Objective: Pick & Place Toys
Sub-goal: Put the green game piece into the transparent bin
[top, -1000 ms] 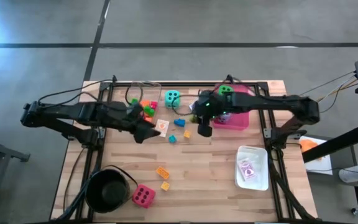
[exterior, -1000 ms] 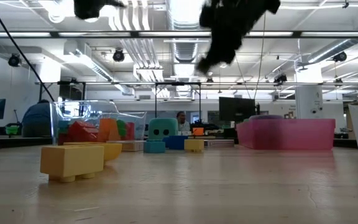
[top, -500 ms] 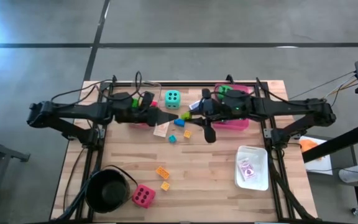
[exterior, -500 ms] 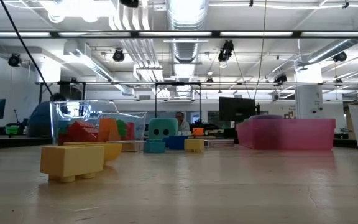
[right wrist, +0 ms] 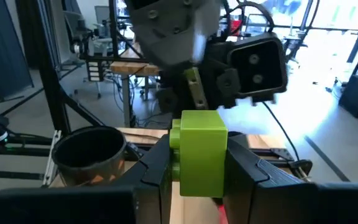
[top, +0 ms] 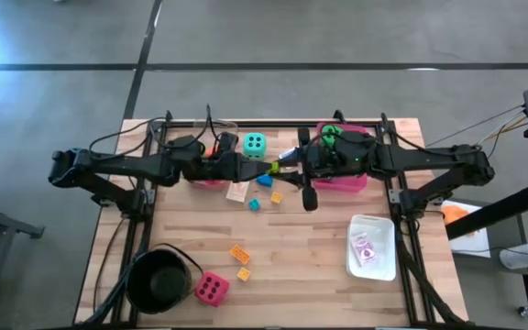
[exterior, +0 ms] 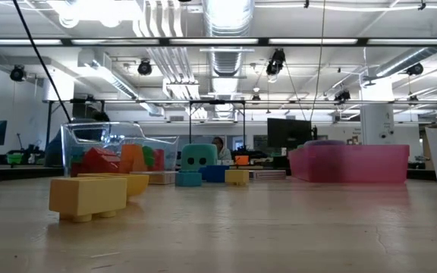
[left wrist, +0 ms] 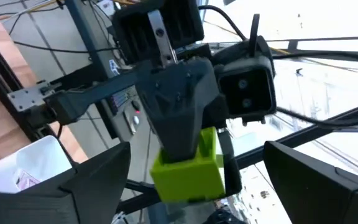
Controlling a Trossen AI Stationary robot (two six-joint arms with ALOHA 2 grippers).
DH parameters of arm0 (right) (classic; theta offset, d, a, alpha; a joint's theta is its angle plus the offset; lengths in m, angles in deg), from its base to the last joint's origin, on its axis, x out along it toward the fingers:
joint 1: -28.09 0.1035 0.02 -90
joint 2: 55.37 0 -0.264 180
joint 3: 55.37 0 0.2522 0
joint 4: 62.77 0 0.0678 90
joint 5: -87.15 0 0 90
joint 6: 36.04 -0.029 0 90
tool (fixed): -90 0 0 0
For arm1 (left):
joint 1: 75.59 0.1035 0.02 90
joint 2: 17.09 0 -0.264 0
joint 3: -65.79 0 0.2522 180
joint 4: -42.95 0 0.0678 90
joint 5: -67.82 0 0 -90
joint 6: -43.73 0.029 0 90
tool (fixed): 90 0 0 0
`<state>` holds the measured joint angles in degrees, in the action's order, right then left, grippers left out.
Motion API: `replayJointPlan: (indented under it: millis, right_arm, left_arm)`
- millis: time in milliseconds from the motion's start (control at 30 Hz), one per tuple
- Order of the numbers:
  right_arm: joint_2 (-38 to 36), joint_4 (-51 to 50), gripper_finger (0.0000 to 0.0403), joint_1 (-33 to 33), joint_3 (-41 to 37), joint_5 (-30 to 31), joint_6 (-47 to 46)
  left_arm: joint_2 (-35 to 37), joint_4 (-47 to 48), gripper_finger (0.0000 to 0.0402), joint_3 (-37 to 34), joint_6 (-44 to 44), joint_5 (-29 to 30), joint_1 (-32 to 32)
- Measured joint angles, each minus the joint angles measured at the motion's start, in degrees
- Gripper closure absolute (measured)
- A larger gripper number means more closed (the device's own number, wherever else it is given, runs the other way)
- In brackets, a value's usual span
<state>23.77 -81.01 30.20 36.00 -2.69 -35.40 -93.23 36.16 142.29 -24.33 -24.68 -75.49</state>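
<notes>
Right pincer [right wrist: 197, 180] clamping green block [right wrist: 202, 151], left pincer [left wrist: 191, 168] spread around it

Wooden desk [top: 301, 257], slatted top. Round black pot [top: 157, 278] at a near corner; white tray [top: 385, 247] toward the opposite side. Pink tray [top: 348, 177] and clear tray [exterior: 97, 136] at the far edge.

Ceiling strip lights [exterior: 226, 42] are glaring overhead; windows [right wrist: 328, 37] are blowing out white; the near yellow block [exterior: 88, 196] is showing soft, the desk [top: 301, 247] evenly lit
</notes>
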Motion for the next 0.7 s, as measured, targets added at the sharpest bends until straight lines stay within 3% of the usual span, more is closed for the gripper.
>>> replayJointPlan:
  millis: [233, 700]
  right_arm:
    - [0.9, 2.9, 0.0318, 0.0, 0.0, 0.0, 3.2]
    - [1.6, 3.2, 0.0318, 0.0, 0.0, 1.9, 8.0]
  left_arm:
    - [0.0, -0.2, 0.0053, 0.0, -2.6, -0.7, 0.1]
    - [0.0, 0.0, 0.0211, -0.1, -4.5, -1.6, 0.4]
